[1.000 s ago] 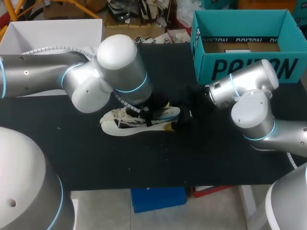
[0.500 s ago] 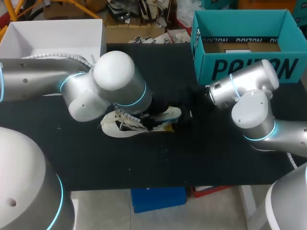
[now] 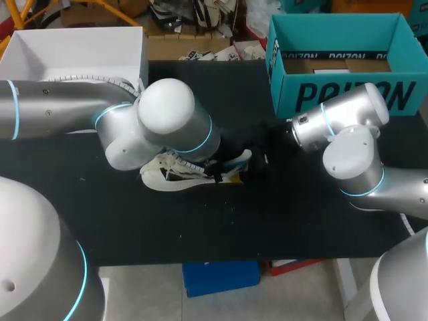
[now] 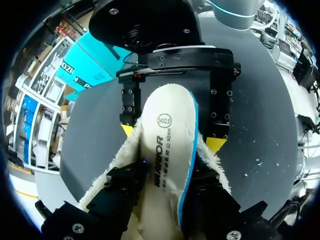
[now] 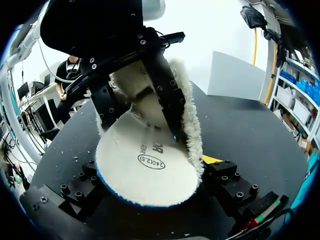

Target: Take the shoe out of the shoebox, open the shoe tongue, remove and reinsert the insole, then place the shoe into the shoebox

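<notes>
Insole (image 5: 145,170) held by the left pincer above the surface (image 3: 301,214).
Left pincer (image 4: 167,185) pinched the insole; its heel end lay at the right pincer (image 4: 171,136), which was open.

The shoe (image 3: 158,177) lies on the table (image 3: 267,217), the insole (image 4: 167,165) at its right end, the shoebox (image 3: 294,93) behind, further right.

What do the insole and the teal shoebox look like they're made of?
The insole: likely foam under a smooth off-white printed face, with a blue edge. The teal shoebox: cardboard, going by its flat folded walls, matte printed outside and plain brown inside.
</notes>
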